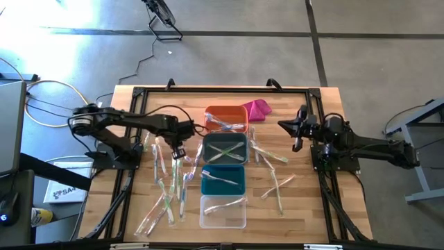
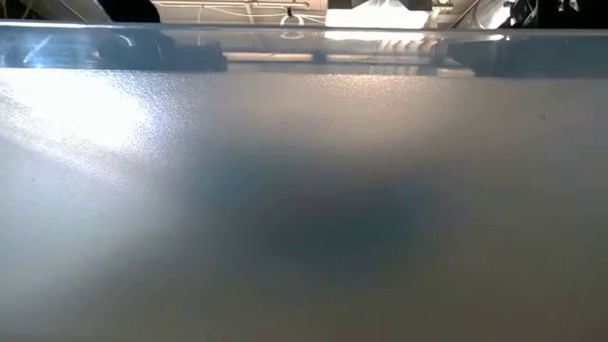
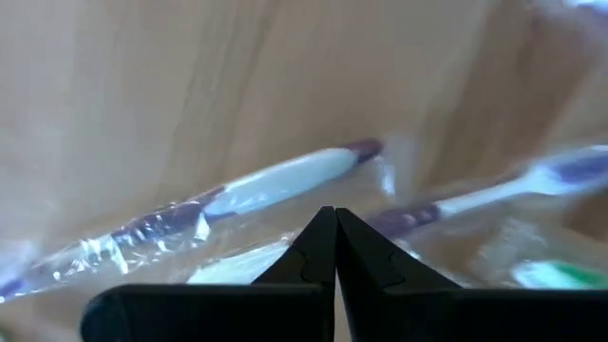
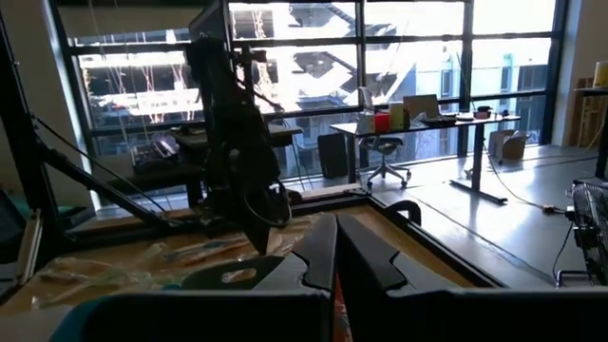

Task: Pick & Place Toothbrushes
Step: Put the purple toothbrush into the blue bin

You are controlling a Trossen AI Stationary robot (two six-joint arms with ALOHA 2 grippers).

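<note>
Wrapped toothbrushes lie scattered flat on the wooden table, one cluster (image 1: 166, 189) left of the bins and another (image 1: 274, 179) right of them. A few more lie inside the bins. My left gripper (image 1: 177, 151) points down over the left cluster, fingers shut (image 3: 334, 217). Just beyond its tips lie a purple-and-white toothbrush (image 3: 275, 185) and a second one (image 3: 494, 195). My right gripper (image 1: 297, 133) is drawn back at the table's right side, held level and shut (image 4: 334, 226), with nothing in it. My left gripper's shut fingertips (image 3: 323, 233) point down at the wrapped toothbrushes of the left cluster. Whether they touch one I cannot tell.
A column of bins stands mid-table: orange (image 1: 241, 111) at the far end, then grey (image 1: 205, 149), teal (image 1: 223, 187) and clear (image 1: 223, 221). A magenta cloth lump (image 1: 257, 109) lies beside the orange bin. A black frame (image 1: 139, 94) borders the table. A grey surface close to the lens fills the low view.
</note>
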